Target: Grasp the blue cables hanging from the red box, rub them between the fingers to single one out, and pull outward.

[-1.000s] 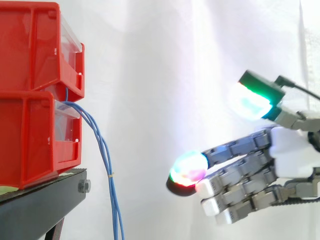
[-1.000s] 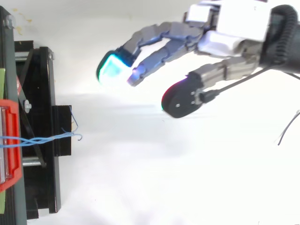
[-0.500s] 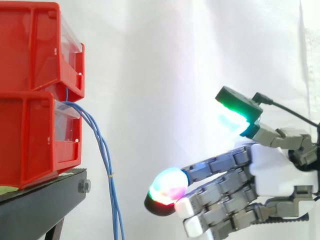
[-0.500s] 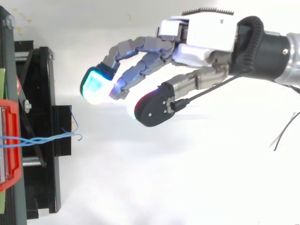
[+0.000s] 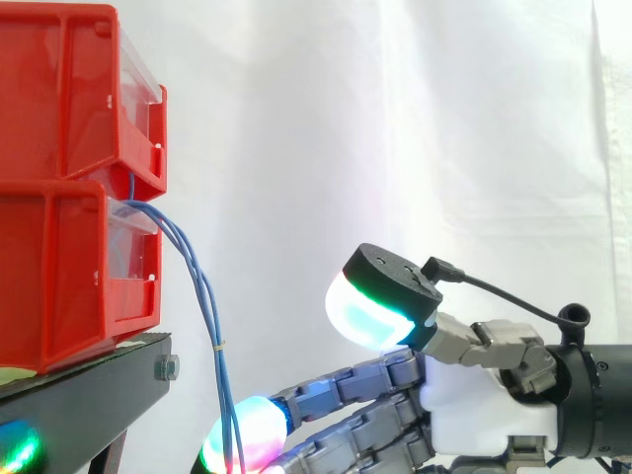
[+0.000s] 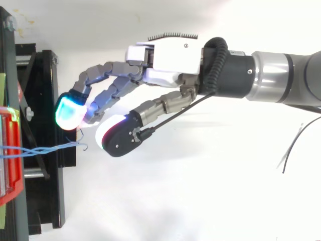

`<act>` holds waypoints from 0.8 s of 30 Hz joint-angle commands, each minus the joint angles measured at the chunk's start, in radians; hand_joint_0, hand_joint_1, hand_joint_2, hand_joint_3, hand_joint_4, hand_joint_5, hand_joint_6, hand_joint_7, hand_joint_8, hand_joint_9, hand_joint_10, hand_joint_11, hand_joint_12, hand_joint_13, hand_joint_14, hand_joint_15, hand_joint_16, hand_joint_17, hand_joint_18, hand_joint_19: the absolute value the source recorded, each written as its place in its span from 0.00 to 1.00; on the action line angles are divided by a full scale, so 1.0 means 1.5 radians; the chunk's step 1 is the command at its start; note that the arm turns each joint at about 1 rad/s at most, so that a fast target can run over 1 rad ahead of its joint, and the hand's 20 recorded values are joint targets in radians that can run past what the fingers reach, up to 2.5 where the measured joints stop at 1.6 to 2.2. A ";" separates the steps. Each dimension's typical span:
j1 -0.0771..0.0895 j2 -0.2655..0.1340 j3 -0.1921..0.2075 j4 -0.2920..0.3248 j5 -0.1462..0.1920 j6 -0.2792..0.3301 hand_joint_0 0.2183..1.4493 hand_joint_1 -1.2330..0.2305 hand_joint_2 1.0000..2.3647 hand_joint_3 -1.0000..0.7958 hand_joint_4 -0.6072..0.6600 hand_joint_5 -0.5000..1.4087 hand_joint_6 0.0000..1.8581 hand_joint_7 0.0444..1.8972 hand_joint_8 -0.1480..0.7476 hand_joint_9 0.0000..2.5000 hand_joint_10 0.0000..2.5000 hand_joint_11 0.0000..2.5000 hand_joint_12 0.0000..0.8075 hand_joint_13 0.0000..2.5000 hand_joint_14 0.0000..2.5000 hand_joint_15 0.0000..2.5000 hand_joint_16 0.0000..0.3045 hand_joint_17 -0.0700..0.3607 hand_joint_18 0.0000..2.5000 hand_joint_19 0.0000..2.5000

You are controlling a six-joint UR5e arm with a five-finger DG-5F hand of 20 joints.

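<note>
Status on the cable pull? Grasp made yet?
Done: approach. The hand is level with the blue cables hanging from the red box.
In hand: lining up the grasp. The fingers are open, one pad is by the cables, and nothing is pinched.
Left: grasp, rub to single one out, pull outward.

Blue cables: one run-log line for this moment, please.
phase: pre-grasp | blue cables: hanging from lower red box, ungripped | hand: open, low beside them, holding nothing | next: likely close fingers on cables
</note>
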 commanded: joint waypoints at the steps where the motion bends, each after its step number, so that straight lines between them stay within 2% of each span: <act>1: 0.005 -0.026 0.016 0.024 0.008 0.002 0.22 0.37 0.00 0.28 0.69 0.18 0.27 0.46 0.48 0.29 0.00 0.09 0.49 0.24 0.01 0.19 0.16 0.42 0.18 0.21; 2: 0.005 -0.030 0.020 0.026 0.007 0.002 0.22 0.37 0.00 0.29 0.69 0.18 0.27 0.47 0.48 0.29 0.00 0.09 0.49 0.24 0.01 0.18 0.16 0.42 0.18 0.21; 3: 0.006 -0.058 0.049 0.030 0.006 0.004 0.22 0.37 0.00 0.29 0.69 0.18 0.27 0.47 0.48 0.29 0.00 0.09 0.49 0.24 0.01 0.18 0.16 0.42 0.18 0.21; 4: 0.006 -0.075 0.065 0.032 0.001 0.009 0.22 0.37 0.00 0.29 0.69 0.18 0.27 0.47 0.48 0.29 0.00 0.09 0.49 0.24 0.01 0.18 0.16 0.42 0.18 0.21; 6: 0.008 -0.083 0.076 0.035 -0.010 0.017 0.22 0.37 0.00 0.29 0.70 0.19 0.27 0.49 0.48 0.29 0.00 0.10 0.49 0.24 0.01 0.18 0.16 0.42 0.18 0.21; 9: 0.013 -0.082 0.076 0.048 -0.016 0.018 0.23 0.37 0.00 0.29 0.69 0.19 0.27 0.51 0.48 0.29 0.00 0.10 0.49 0.24 0.01 0.19 0.16 0.42 0.18 0.21; 15: 0.013 -0.082 0.076 0.055 -0.037 0.015 0.24 0.37 0.00 0.30 0.69 0.20 0.27 0.55 0.48 0.29 0.00 0.10 0.48 0.25 0.01 0.19 0.15 0.41 0.18 0.21; 19: 0.014 -0.082 0.076 0.057 -0.067 -0.009 0.25 0.36 0.00 0.31 0.68 0.20 0.27 0.57 0.48 0.30 0.00 0.11 0.47 0.25 0.01 0.19 0.15 0.41 0.19 0.21; 22: 0.016 -0.082 0.076 0.066 -0.083 -0.038 0.26 0.36 0.00 0.31 0.67 0.20 0.27 0.59 0.47 0.30 0.00 0.11 0.47 0.25 0.01 0.19 0.15 0.40 0.19 0.22; 24: 0.015 -0.082 0.076 0.070 -0.087 -0.043 0.26 0.36 0.00 0.32 0.66 0.21 0.27 0.61 0.47 0.30 0.00 0.11 0.47 0.25 0.01 0.19 0.15 0.40 0.19 0.22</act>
